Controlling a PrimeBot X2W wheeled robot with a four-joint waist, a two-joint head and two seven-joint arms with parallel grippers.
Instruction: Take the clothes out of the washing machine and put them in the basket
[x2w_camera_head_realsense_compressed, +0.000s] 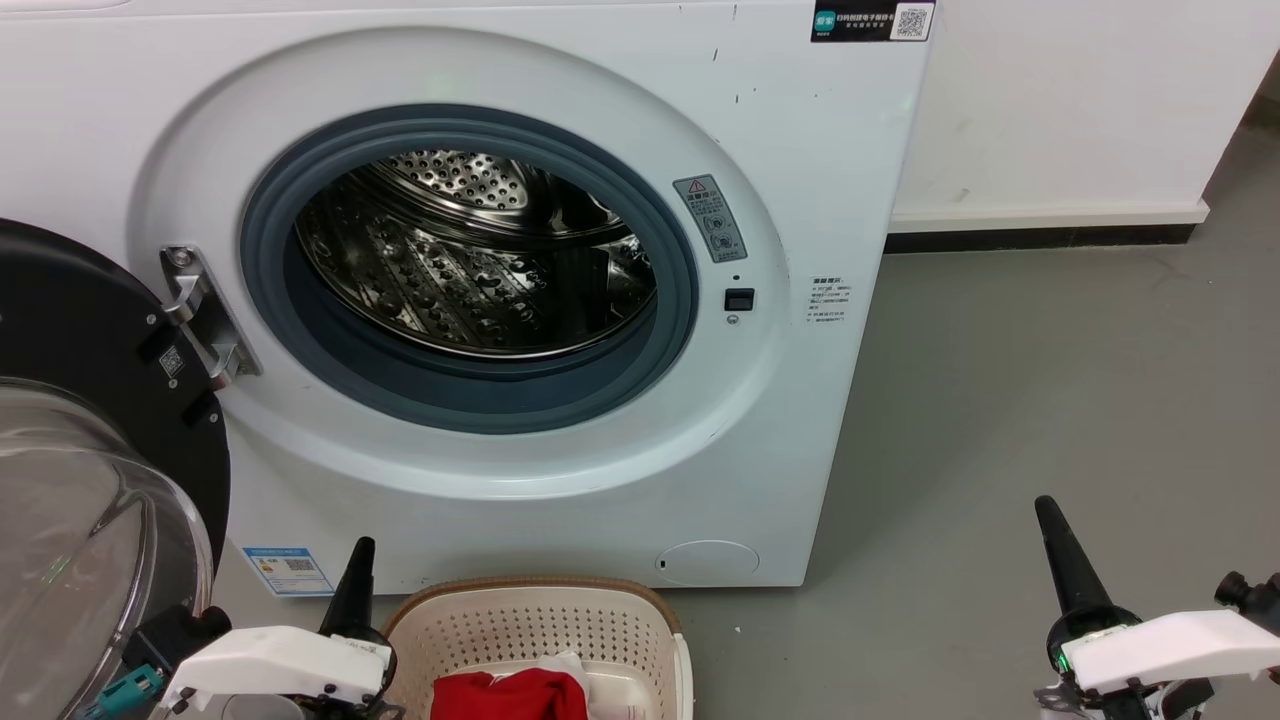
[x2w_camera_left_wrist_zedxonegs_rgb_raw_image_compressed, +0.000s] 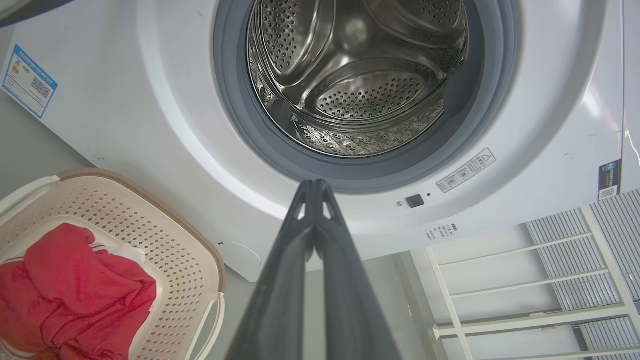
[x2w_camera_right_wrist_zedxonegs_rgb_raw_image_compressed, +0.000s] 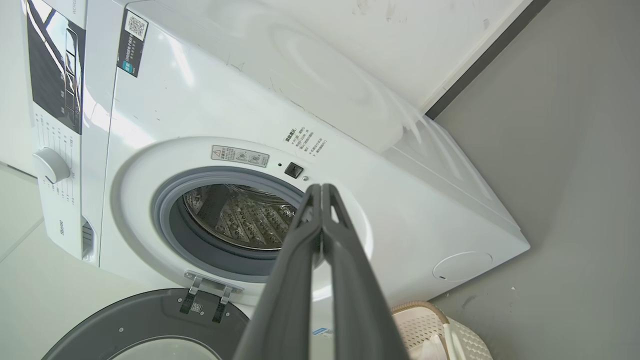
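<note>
While the steel drum (x2w_camera_head_realsense_compressed: 470, 260) of the washing machine (x2w_camera_head_realsense_compressed: 560, 500) shows no fabric in the part visible through its open porthole, the red clothes (x2w_camera_head_realsense_compressed: 510, 697) lie heaped in the basket (x2w_camera_head_realsense_compressed: 530, 592), which stands on the floor (x2w_camera_head_realsense_compressed: 1000, 400) just before the machine, a white cloth (x2w_camera_head_realsense_compressed: 572, 668) tucked among them. On this evidence the unloading looks all but finished. To close it out well, the robot would do best to check the drum's low front edge, hidden behind the grey seal (x2w_camera_head_realsense_compressed: 480, 400), for any small piece, and to steer clear of the door (x2w_camera_head_realsense_compressed: 100, 330) standing wide on its left. Both arms sit low and close to the body, pointing up at the machine. The left tool (x2w_camera_head_realsense_compressed: 362, 550) hangs beside the basket's rim, the right tool (x2w_camera_head_realsense_compressed: 1048, 515) well apart over the floor; each is pressed together, gripping nothing.
</note>
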